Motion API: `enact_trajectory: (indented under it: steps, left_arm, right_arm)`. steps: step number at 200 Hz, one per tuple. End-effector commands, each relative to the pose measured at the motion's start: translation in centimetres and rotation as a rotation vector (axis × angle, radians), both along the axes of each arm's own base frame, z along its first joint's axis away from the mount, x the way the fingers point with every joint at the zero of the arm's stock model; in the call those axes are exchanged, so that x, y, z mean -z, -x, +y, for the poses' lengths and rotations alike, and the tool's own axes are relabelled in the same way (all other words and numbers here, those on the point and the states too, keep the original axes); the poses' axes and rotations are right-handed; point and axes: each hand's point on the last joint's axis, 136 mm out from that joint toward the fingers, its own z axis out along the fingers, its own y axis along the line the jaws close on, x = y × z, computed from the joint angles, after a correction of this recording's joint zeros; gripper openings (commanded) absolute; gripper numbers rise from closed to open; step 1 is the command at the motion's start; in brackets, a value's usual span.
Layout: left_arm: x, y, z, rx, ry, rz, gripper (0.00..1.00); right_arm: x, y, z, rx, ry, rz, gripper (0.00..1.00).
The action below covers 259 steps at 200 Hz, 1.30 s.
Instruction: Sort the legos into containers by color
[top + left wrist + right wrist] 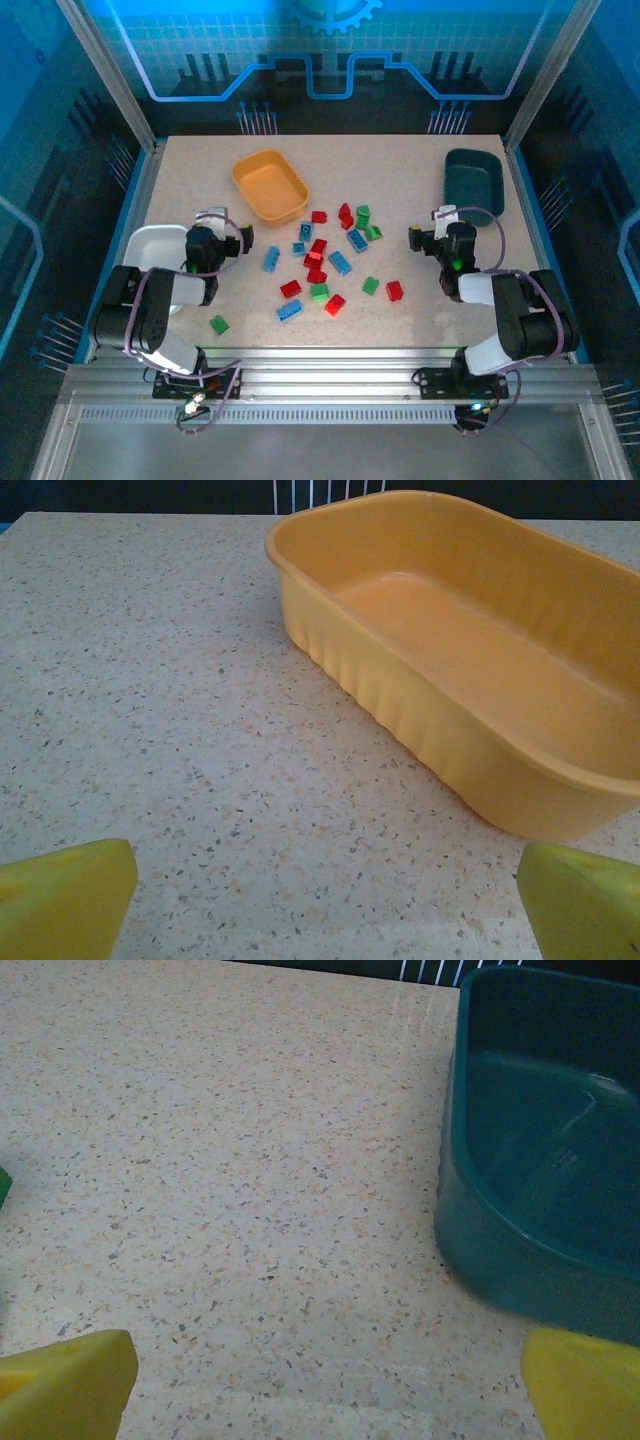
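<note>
Sorting, by my reckoning, not begun: no brick in any tray.
- White tray point(150, 245), left of frame, partly behind the arm: visible part bare.
- Left tool point(228, 222): jaws wide, holding nothing.
- Orange tray point(270, 185), upper centre-left: empty.
- Legos point(330, 262), red, green and blue: loose on the surface point(420, 330), mid-frame.
- Right tool point(430, 225): wide, holding nothing.
- Teal tray point(474, 180), upper right: empty.

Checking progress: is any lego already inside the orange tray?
No, the orange tray shows a bare floor in the left wrist view, with nothing lying in it.
</note>
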Motion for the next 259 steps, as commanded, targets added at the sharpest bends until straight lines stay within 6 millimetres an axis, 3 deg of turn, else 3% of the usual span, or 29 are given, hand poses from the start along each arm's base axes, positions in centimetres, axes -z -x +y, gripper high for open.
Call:
enact_trajectory:
  steps: [1, 102, 121, 139, 165, 178, 191, 201, 209, 215, 230, 259]
  left_arm:
    - [-1.0, -0.8, 0.0, 0.009, 0.014, -0.037, 0.99]
    - [-1.0, -0.9, 0.1, 0.005, 0.017, -0.036, 0.99]
    - [-1.9, -0.9, 0.7, -0.037, 0.011, -0.031, 0.99]
    - [-5.0, -1.1, 0.6, -0.032, 0.011, 0.010, 0.99]
    - [-12.6, -0.9, 0.4, -0.059, 0.085, -0.020, 0.99]
    - [-15.9, -0.3, 1.2, -0.131, 0.148, -0.022, 0.99]
    - [-18.7, 0.8, 2.8, -0.263, 0.227, -0.002, 0.99]
    - [-20.3, 1.6, 3.2, -0.295, 0.256, 0.023, 0.99]
    - [-21.1, 2.2, 3.5, -0.327, 0.274, 0.032, 0.99]
    - [-21.1, 2.7, 4.2, -0.384, 0.305, 0.041, 0.99]
    - [-20.3, 3.1, 4.2, -0.379, 0.370, 0.049, 0.99]
    - [-17.0, 3.1, 3.3, -0.327, 0.386, 0.195, 0.99]
  right_arm:
    - [-1.1, -0.9, 0.5, -0.001, -0.011, -0.043, 1.00]
    - [-1.1, -0.9, 0.5, -0.006, -0.018, -0.043, 1.00]
    - [-3.1, -1.0, 0.2, 0.044, 0.024, -0.037, 1.00]
    - [-6.3, -1.5, 0.4, 0.046, 0.040, -0.005, 1.00]
    - [-13.8, -1.3, 0.8, 0.109, 0.030, -0.074, 1.00]
    - [-17.5, -0.8, 0.0, 0.181, -0.048, -0.036, 1.00]
    - [-19.3, -0.7, -0.3, 0.162, -0.126, 0.039, 1.00]
    - [-19.3, -0.7, -2.0, 0.280, -0.235, 0.075, 1.00]
    - [-17.8, -0.6, -3.7, 0.395, -0.315, 0.128, 1.00]
    - [-17.1, -1.2, -3.5, 0.351, -0.357, 0.167, 1.00]
    - [-15.5, -2.0, -3.3, 0.318, -0.437, 0.263, 0.92]
    - [-13.9, -3.0, -2.4, 0.270, -0.392, 0.329, 0.91]
